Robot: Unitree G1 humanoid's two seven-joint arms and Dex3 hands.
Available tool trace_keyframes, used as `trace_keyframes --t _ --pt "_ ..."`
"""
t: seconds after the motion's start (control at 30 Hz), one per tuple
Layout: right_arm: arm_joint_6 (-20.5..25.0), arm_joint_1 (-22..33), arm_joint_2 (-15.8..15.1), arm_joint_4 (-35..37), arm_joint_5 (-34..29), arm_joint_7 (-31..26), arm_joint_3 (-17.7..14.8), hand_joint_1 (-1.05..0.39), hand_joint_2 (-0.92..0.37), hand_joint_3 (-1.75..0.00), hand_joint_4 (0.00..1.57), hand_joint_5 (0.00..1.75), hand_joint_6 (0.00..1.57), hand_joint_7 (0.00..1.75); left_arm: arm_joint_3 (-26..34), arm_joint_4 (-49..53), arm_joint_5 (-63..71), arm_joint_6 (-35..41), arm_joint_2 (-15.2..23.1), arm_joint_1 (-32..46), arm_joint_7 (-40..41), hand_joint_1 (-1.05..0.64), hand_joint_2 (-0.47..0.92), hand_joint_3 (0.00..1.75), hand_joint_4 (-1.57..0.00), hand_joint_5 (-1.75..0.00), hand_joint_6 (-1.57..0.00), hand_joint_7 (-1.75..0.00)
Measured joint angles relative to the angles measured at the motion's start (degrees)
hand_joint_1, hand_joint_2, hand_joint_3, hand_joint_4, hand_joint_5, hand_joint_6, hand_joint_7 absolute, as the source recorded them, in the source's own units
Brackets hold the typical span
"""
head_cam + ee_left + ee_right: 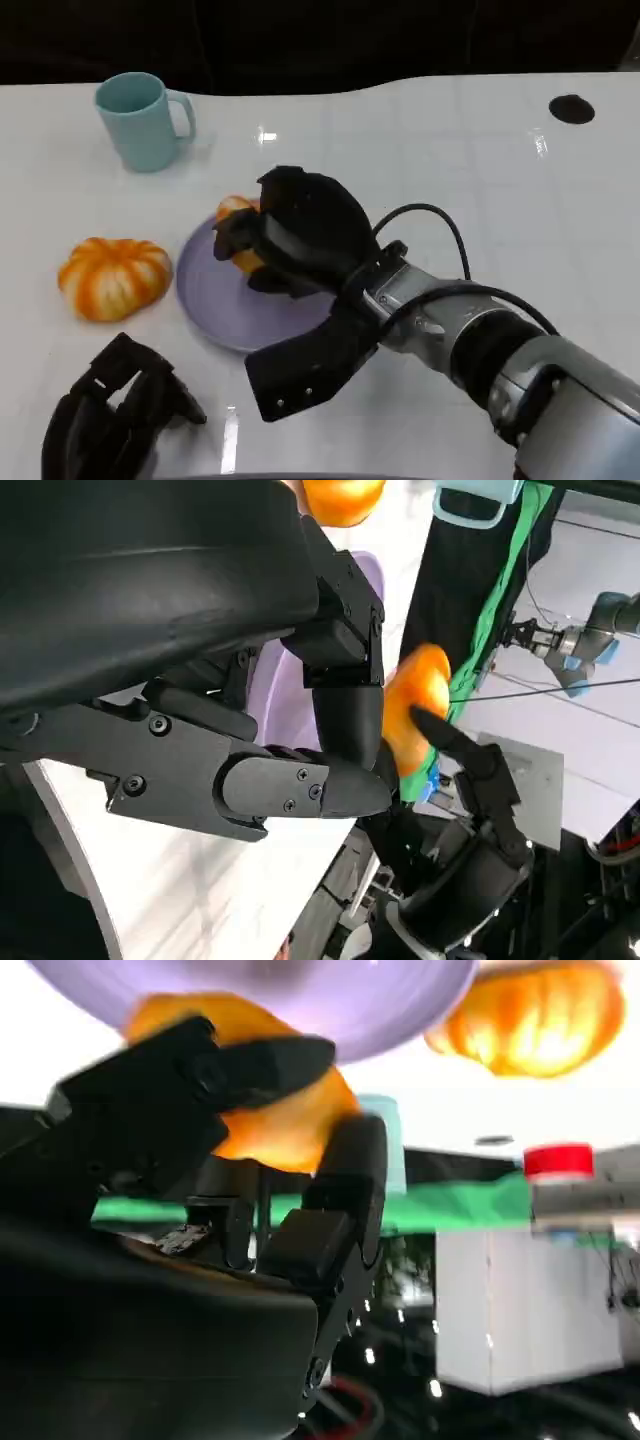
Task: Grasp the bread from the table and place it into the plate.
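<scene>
The bread (238,232) is an orange, glossy piece, and it is held in the right hand (295,240), whose black fingers (345,1190) are opening around it. It hangs over the far-left part of the purple plate (205,300), which lies near the middle of the table (480,190), a little toward the near edge. I cannot tell if the bread already touches the plate or is just above it, because the hand hides its underside.

So the step in hand seems to be the placing: the grasp is done and the bread is over the plate. The next move calls, I think, for lowering the bread until it rests on the plate, then opening the fingers further and lifting the hand away without dragging the bread or pushing the plate. As the bread is close to the plate's rim, a small shift toward the plate's middle could be safer.

The left hand (110,415) rests near the near-left corner of the table with its fingers loosely curled, holding nothing. An orange pumpkin-like object (112,277) lies just left of the plate, and a light blue mug (140,120) stands near the far-left edge.
</scene>
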Motion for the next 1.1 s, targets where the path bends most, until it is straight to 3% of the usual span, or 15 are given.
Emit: trace_keyframes --t 0.27,0.53,0.77,0.93,1.1 --pt "-1.46 -0.03 -1.59 -2.58 2.06 7.49 -1.05 -0.79 -0.92 -0.39 0.33 0.01 0.35 0.0 -0.01 -0.11 -0.01 0.05 -0.03 0.1 0.0 -0.58 0.92 0.23 -0.61 -1.75 -0.52 -1.48" --pt "-4.24 0.27 -3.94 -5.74 3.09 7.79 -2.14 -0.8 -0.92 -0.43 0.35 0.02 0.36 0.01 -0.02 -0.11 -0.04 0.05 -0.04 0.06 -0.03 -0.58 0.92 0.23 -0.62 -1.75 -0.53 -1.46" --pt "-11.29 4.69 -10.2 -13.1 8.21 8.28 -6.72 -0.76 -0.92 -0.47 0.39 0.04 0.39 0.02 -0.02 0.23 0.01 -0.8 -0.11 -0.04 -0.03 -0.58 0.92 0.26 -0.62 -1.75 -0.53 -1.48" --pt "-16.47 10.72 -14.27 -16.97 13.6 13.06 -10.71 -0.73 -0.92 -0.44 0.4 0.04 0.39 0.01 -0.06 0.56 0.02 -1.22 -0.26 -0.2 -0.03 -0.57 0.92 0.26 -0.62 -1.75 -0.52 -1.49" --pt "-22.83 15.92 -16.04 -19.14 26.23 26.61 -16.77 -0.66 -0.92 -0.4 0.35 0.02 0.33 0.0 -0.17 0.6 -0.03 -1.22 -0.62 -0.56 -0.03 -0.57 0.92 0.26 -0.62 -1.75 -0.51 -1.51"
